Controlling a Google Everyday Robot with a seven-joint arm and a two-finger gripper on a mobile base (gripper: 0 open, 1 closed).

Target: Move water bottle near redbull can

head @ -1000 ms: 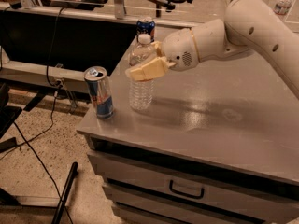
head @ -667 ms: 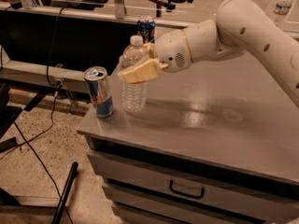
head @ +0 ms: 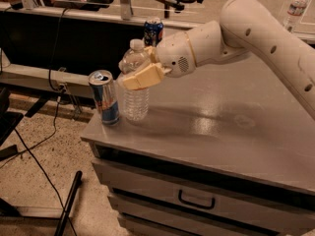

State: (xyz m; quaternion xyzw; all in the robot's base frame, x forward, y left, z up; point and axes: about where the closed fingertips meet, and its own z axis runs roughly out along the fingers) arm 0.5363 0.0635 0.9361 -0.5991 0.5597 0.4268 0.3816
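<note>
1. Versus the earlier frames, the water bottle has shifted left towards the redbull can. The gap between them is now narrower. The redbull can has not moved.
2. The bottle leaned a bit 0.7 s ago and now reads close to upright. The arm has swung left along with it.
3. Count:
   - Two cans: the redbull can at the front-left corner of the table, and a dark blue can at the back edge.
   - Two bottles: the water bottle, plus a small bottle far off at top right, beyond the table.
   - One pincer and one drawer handle below the tabletop.
4. The pincer is around the water bottle's upper body, just below the shoulder. One beige finger crosses the front of the bottle and the other is hidden behind it. The opening is only bottle-wide. It touches nothing else.
5. The water bottle is just beside the redbull can, on the can's right, with a thin gap between them and no contact. Its cap stands higher than the can's top.
6. The bottle's base is at table level, near the front-left edge. Cannot tell whether it rests on the table or sits a hair above it.
7. The dark blue can is behind the pincer, well apart from both task items.
</note>
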